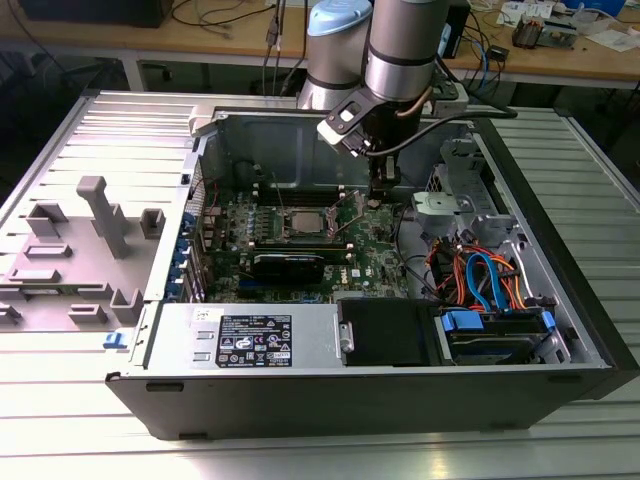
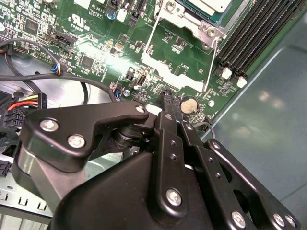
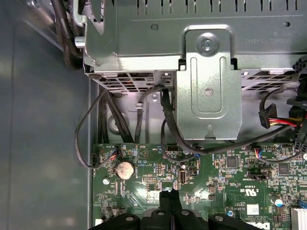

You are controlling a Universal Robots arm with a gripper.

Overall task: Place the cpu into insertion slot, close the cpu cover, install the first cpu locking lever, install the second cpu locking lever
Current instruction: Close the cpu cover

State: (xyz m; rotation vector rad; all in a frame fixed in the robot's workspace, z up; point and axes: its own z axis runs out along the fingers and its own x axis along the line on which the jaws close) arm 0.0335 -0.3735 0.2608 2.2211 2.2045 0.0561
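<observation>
Now one gripper, jaws clenched empty, hangs over the green board near one cpu.

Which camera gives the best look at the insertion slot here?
The exterior view: the whole insertion slot sits unobstructed on the green board. The second wrist view is closer, but the picture's edge cuts it down to one corner of its silver frame. The first wrist view faces the board's edge.

Bright, even light falls from overhead; pale glare streaks the ribbed metal counter, soft reflections sheen the case wall in the second wrist view, shadows pool inside the computer case
</observation>
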